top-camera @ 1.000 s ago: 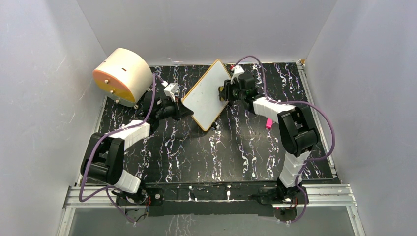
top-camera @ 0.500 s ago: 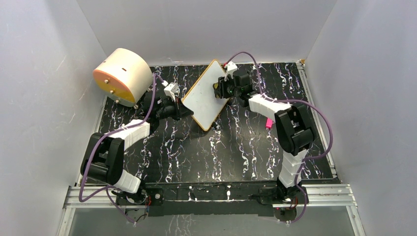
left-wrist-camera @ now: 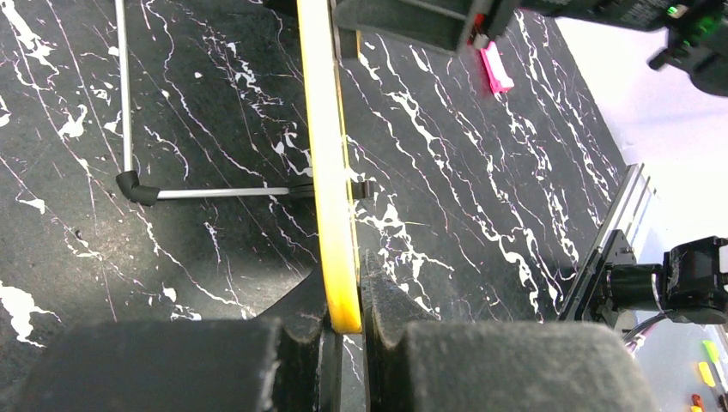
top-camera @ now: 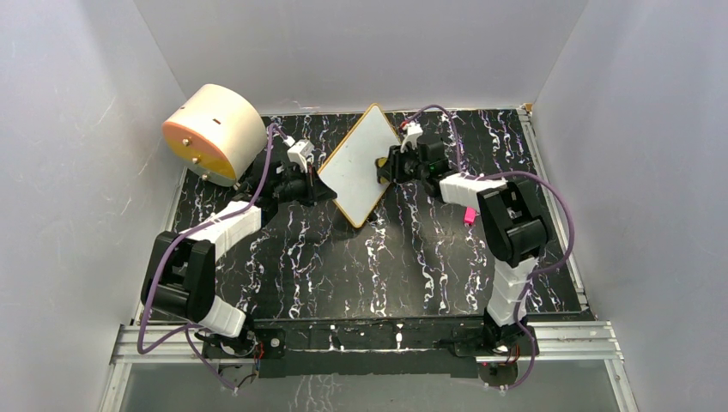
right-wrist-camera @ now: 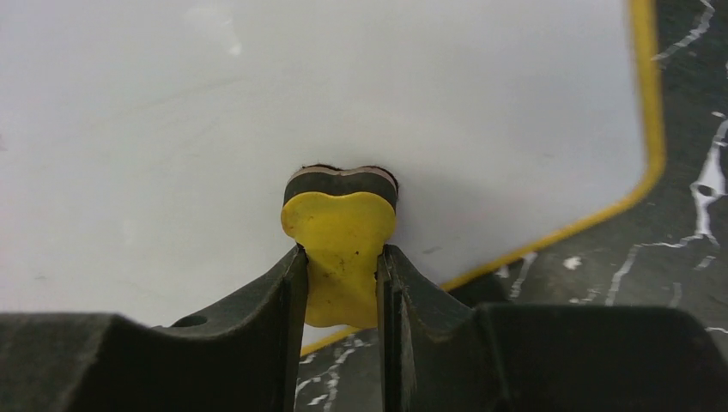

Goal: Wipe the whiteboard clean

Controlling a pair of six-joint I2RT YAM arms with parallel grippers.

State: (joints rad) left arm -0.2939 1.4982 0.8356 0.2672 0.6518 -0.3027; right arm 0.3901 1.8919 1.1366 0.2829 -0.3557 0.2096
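Observation:
The whiteboard [top-camera: 359, 163] stands tilted on one corner at the back middle, its white face clean in the right wrist view [right-wrist-camera: 257, 103]. My left gripper [top-camera: 319, 182] is shut on its left corner; the left wrist view shows the yellow frame edge [left-wrist-camera: 330, 172] pinched between the jaws [left-wrist-camera: 345, 300]. My right gripper [top-camera: 384, 166] is shut on a small yellow eraser [right-wrist-camera: 341, 245], whose dark felt end presses flat against the board's face.
A cream cylinder with an orange face [top-camera: 215, 133] lies at the back left. A pink item [top-camera: 469, 215] lies on the black marbled table [top-camera: 360, 266] by the right arm. The board's wire stand [left-wrist-camera: 206, 192] shows behind it. Grey walls enclose the table.
My right gripper with the eraser slid up and left across the board, then back down to the right. The left gripper and board barely moved.

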